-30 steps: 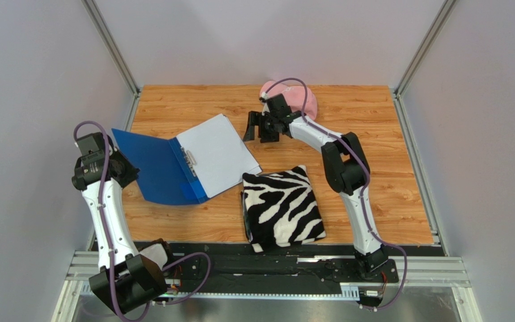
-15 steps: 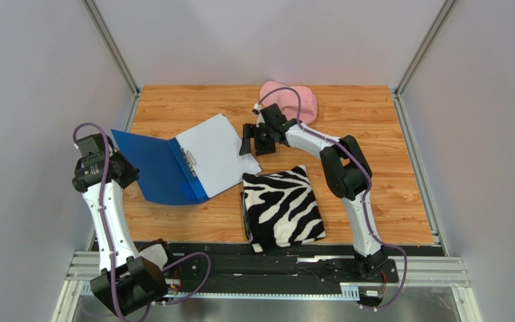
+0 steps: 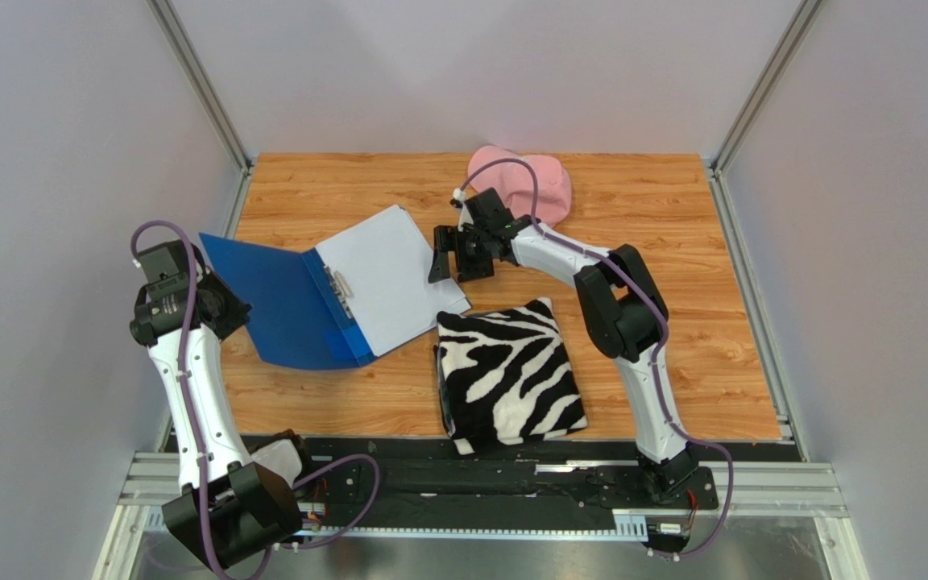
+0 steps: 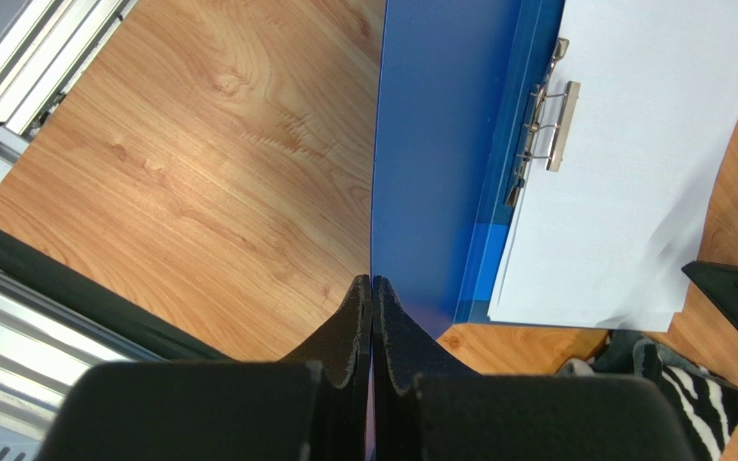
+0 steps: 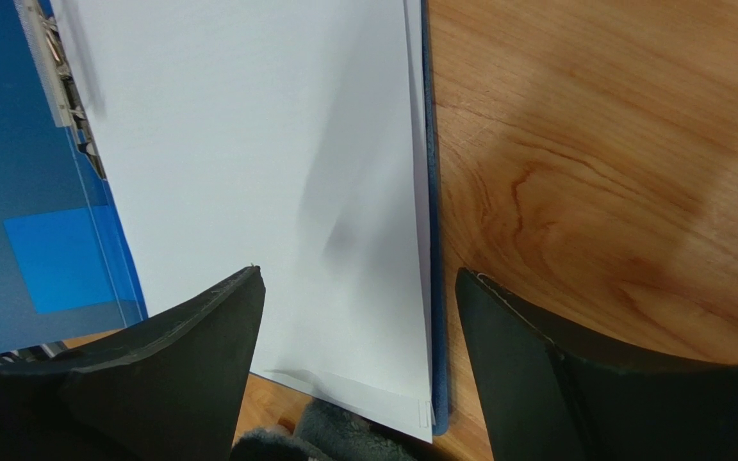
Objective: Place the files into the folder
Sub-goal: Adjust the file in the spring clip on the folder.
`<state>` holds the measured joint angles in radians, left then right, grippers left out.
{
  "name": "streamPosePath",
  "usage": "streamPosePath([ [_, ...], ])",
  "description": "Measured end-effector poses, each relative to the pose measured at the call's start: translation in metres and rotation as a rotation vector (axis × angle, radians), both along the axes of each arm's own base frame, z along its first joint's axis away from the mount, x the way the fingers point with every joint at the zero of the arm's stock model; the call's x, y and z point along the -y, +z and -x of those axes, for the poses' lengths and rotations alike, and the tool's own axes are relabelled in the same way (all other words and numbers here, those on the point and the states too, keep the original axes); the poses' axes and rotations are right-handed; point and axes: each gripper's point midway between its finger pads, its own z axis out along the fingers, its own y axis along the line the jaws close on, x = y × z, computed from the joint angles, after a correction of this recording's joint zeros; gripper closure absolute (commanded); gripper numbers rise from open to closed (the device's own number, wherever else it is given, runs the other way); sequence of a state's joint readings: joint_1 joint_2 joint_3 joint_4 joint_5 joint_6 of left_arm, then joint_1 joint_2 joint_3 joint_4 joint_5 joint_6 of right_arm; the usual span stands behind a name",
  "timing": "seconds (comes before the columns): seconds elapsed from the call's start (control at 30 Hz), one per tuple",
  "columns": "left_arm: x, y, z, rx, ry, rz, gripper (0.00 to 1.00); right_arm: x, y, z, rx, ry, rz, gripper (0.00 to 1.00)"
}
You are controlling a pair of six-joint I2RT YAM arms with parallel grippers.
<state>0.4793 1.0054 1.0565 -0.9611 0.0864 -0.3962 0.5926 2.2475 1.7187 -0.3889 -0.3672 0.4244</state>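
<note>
The flat royal-blue folder (image 3: 293,317) lies open on the wooden table (image 3: 699,254), its left cover tilted up and pinched at the edge by the closed left gripper (image 4: 372,293). The loose white paper sheets (image 3: 390,272) rest on its right half (one edge beside the metal clip (image 4: 544,125)). The right gripper (image 5: 356,279) hangs over their corner, spread wide and holding nothing.

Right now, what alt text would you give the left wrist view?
The left gripper is shut on the cover edge of the open blue folder. White files lie on its other half by the metal clip, on a wooden table; a zebra cloth shows at lower right.
</note>
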Motion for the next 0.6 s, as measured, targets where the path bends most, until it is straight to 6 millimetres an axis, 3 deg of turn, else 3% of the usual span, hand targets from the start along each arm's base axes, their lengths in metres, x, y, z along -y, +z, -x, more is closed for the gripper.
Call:
streamPosePath([
  [0.3,0.0,0.001,0.0,0.001,-0.001,0.0,1.0,0.007,0.011,-0.012,0.115,0.045,0.114,0.19],
  [0.6,0.0,0.0,-0.001,-0.002,-0.001,0.001,1.0,-0.006,0.002,0.017,0.126,0.138,0.197,0.2],
])
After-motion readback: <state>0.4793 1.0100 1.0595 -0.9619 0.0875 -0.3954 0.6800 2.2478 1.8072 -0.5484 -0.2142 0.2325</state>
